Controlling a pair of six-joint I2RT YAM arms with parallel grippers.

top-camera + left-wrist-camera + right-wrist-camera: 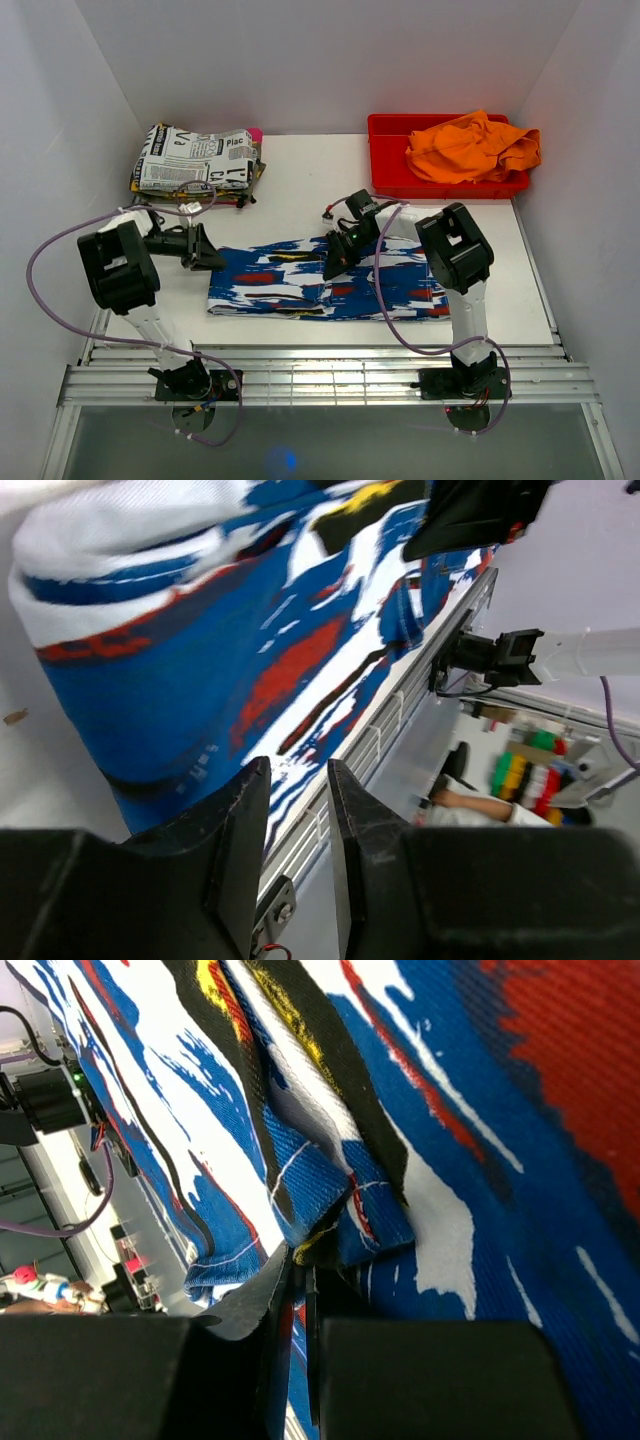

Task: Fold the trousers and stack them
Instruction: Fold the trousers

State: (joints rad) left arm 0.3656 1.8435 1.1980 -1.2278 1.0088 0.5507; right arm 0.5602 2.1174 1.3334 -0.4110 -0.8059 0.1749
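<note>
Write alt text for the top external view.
Blue streaked trousers lie spread on the table, right fingers down on their middle, left fingers at their left edge. Behind sit a newspaper-print folded cloth and a red bin holding orange cloth.

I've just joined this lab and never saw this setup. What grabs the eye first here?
The blue, white-streaked trousers lie flat in the centre, with the right claw pinching a fold near their middle and the left claw at their left edge. Behind, an orange cloth is heaped in a red bin at the far right.
</note>
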